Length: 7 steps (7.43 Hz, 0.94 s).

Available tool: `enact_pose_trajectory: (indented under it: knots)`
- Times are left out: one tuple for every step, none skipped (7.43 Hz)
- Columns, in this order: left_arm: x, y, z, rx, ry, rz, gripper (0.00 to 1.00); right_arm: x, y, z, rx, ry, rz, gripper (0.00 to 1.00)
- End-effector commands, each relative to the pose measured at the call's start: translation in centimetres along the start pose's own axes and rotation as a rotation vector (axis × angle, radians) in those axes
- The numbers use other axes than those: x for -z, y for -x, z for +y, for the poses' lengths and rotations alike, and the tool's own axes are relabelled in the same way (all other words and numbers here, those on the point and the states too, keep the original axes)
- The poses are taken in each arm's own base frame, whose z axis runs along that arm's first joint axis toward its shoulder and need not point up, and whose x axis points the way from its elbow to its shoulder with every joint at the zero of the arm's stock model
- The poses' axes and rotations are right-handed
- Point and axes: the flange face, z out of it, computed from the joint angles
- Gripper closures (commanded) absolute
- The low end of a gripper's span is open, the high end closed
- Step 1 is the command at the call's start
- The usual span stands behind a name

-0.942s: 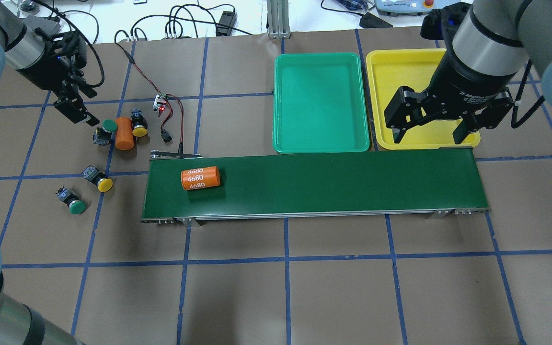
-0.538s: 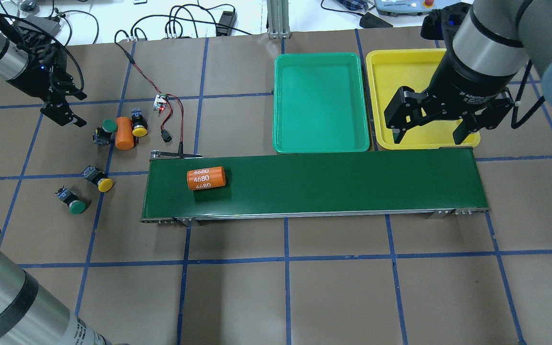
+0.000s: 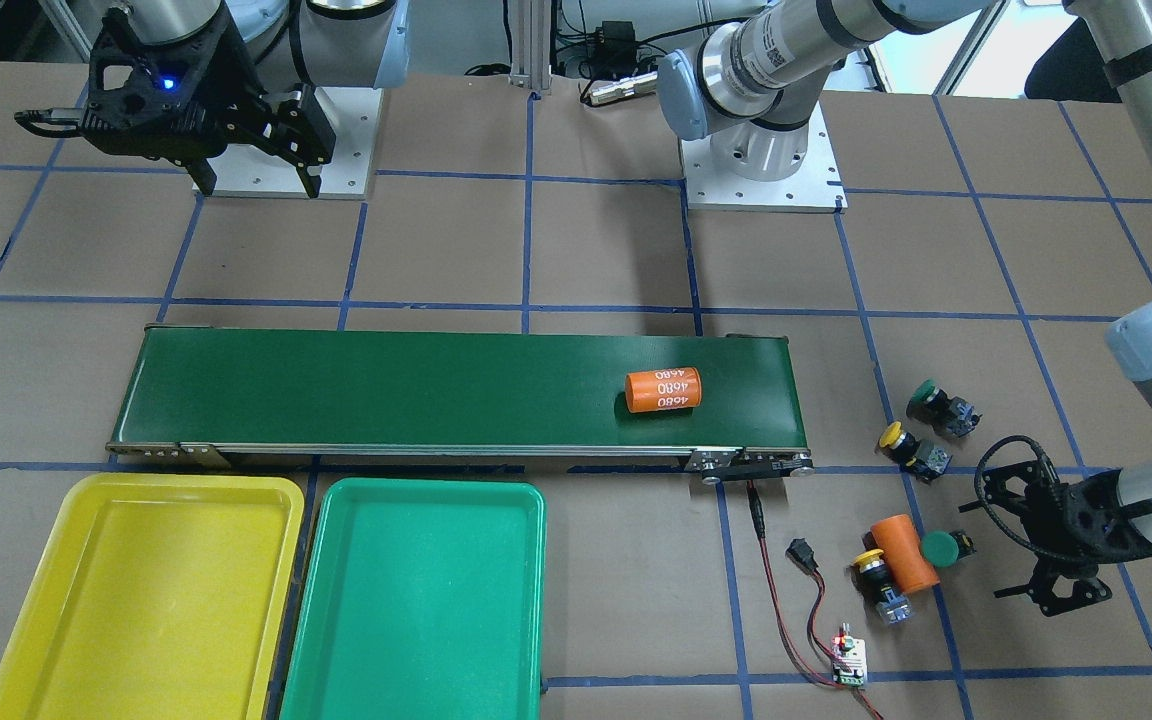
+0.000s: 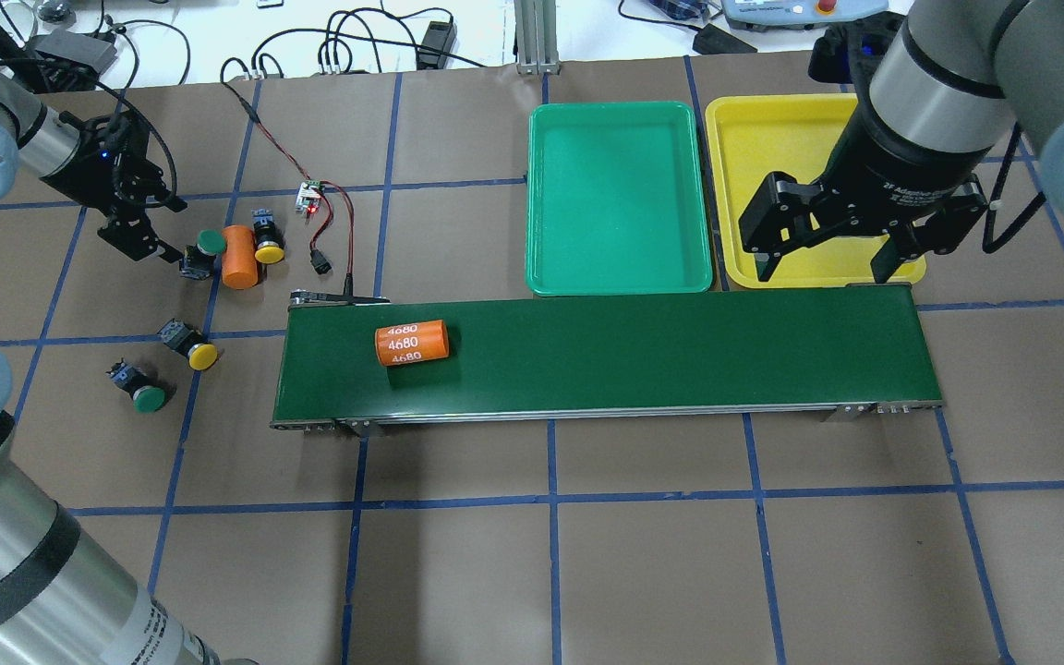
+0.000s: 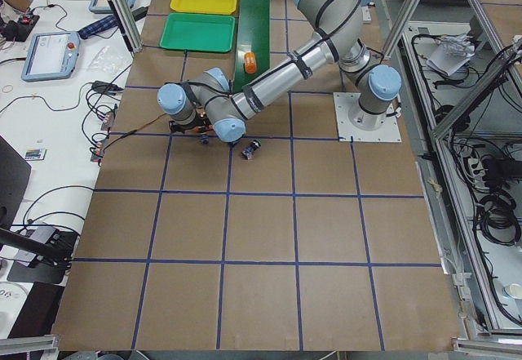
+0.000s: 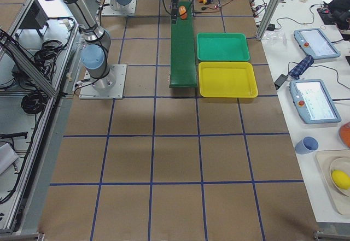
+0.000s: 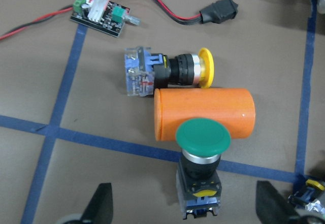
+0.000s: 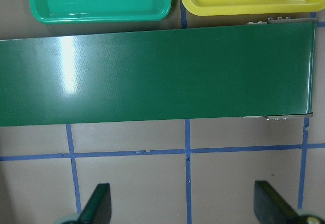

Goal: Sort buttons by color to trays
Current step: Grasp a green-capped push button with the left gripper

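Note:
A green button [image 4: 209,243] lies against a plain orange cylinder [image 4: 239,257], with a yellow button [image 4: 269,249] on the cylinder's other side. A second yellow button [image 4: 203,356] and a second green button [image 4: 149,399] lie nearer the front left. My left gripper [image 4: 149,245] is open and low beside the first green button. In the left wrist view its fingers [image 7: 99,206] stand on either side of that button [image 7: 203,136]. The green tray [image 4: 620,194] and the yellow tray [image 4: 772,157] hold nothing. My right gripper [image 4: 823,268] is open and empty high above the belt's right half.
An orange cylinder printed "4680" [image 4: 412,343] lies on the left part of the dark-green conveyor belt [image 4: 680,356]. A small circuit board with red and black wires [image 4: 310,196] lies behind the buttons. Cables and pendants lie beyond the table's far edge.
My left gripper has come down and in toward the green button by the plain orange cylinder. The "4680" cylinder has moved a little to the right on the belt. The right gripper has barely moved.

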Motion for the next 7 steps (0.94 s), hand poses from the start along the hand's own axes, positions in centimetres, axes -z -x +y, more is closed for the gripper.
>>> enact_pose_trajectory:
  knots:
    - [-3.14,-1.48,0.50,0.013,-0.023,0.056,0.00,-0.04,-0.09,-0.03,0.002,0.001,0.002,0.00]
    - [-3.61,-1.58,0.51,0.007,-0.017,0.045,0.00,-0.08,-0.07,-0.11,0.001,-0.001,0.001,0.00]
    - [-3.90,-1.63,0.80,0.010,-0.019,0.047,0.00,-0.03,0.01,-0.13,0.000,-0.005,-0.001,0.00]
    - [-3.73,-1.55,0.65,0.007,-0.018,0.040,0.24,-0.03,0.01,-0.13,0.000,-0.005,-0.001,0.00]
    - [-3.62,-1.41,0.66,0.006,-0.017,0.037,0.67,-0.11,0.01,-0.12,0.000,-0.004,-0.001,0.00]
    - [-3.62,-1.43,0.72,0.013,-0.011,0.039,1.00,-0.11,0.01,-0.12,0.000,-0.004,-0.001,0.00]
    - [-2.92,-1.24,0.54,0.010,-0.010,0.025,1.00,-0.09,0.01,-0.14,0.000,-0.005,-0.001,0.00]
